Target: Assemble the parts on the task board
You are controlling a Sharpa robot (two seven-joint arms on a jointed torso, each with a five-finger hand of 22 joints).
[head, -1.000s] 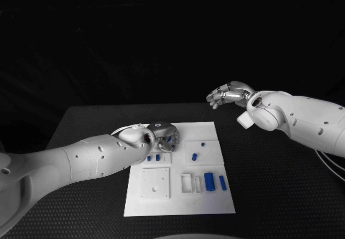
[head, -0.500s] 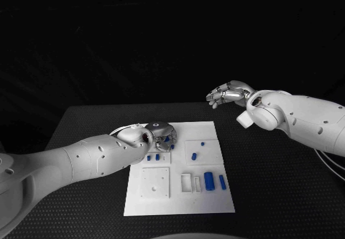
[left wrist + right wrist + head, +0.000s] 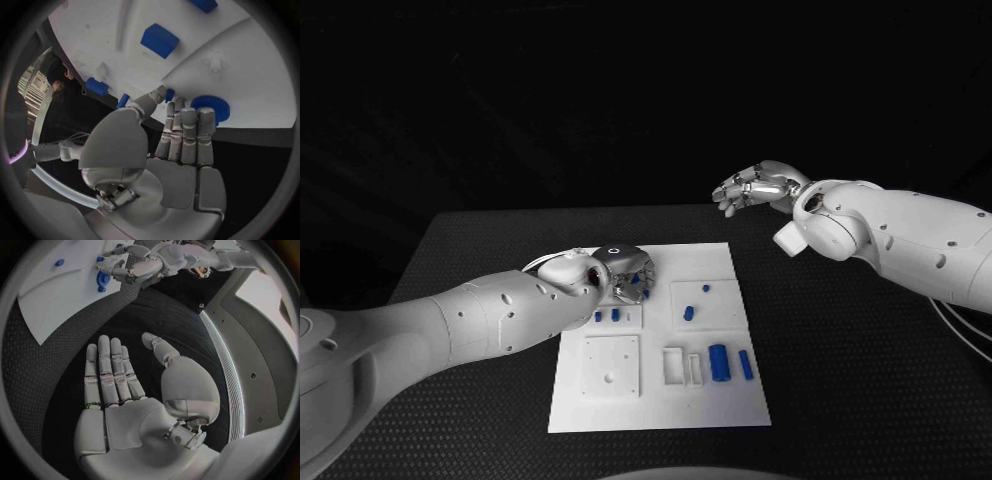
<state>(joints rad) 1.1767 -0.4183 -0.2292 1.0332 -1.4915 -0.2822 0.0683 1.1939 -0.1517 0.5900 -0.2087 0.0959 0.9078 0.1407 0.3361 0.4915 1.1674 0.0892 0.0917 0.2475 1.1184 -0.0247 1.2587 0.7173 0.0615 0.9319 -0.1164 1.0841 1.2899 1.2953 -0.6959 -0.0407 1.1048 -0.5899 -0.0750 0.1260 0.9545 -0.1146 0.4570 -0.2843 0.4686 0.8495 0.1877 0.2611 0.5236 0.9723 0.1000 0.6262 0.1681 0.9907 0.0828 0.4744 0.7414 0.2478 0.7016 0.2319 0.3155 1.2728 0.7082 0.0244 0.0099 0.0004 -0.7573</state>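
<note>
On task board (image 3: 661, 400) centre-left, near far edge: blue gear (image 3: 210, 107) w/ left hand (image 3: 625, 272) fingertips on it, no clear grasp. Blue parts (image 3: 720, 362) sit beside near-right recesses. Right hand (image 3: 759, 187) released, raised beyond table's far-right corner.

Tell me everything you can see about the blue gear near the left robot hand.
The blue gear is a small round wheel with fine teeth around its rim, plastic by its look. It lies flat on the white task board, close to the board's edge. The fingertips of the left robot hand reach to its rim; whether they touch or grip it cannot be told. In the right wrist view it shows beside that hand.
</note>
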